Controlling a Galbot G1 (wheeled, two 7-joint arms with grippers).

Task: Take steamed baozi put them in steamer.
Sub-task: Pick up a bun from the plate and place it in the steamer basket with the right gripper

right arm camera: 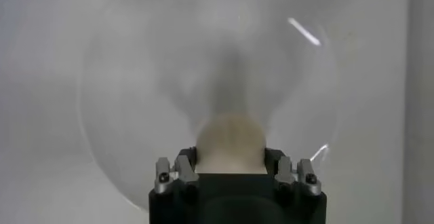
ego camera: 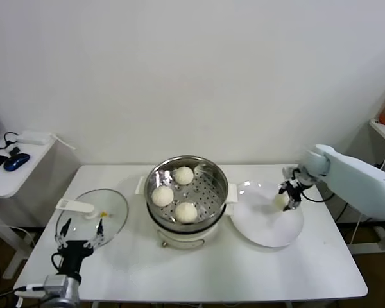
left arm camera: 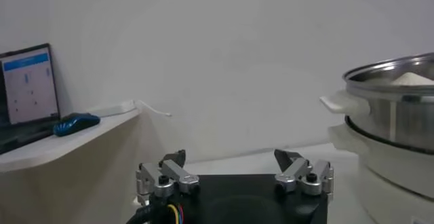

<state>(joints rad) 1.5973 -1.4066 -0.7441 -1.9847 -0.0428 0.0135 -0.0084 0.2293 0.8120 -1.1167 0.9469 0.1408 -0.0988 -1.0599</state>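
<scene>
Steel steamer mid-table already holds three baozi; fourth baozi on the plate, my right claw clamped on it, arm reaching in low from the right, lift left to do; left claw idle, fingers apart, near the lid

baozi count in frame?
4. Three baozi lie in the steamer: back, left, front. The fourth is in the right gripper's jaws over the plate.

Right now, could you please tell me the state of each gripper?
Left gripper: open, holding nothing, beside the glass lid.
Right gripper: shut on a baozi over the plate.
</scene>
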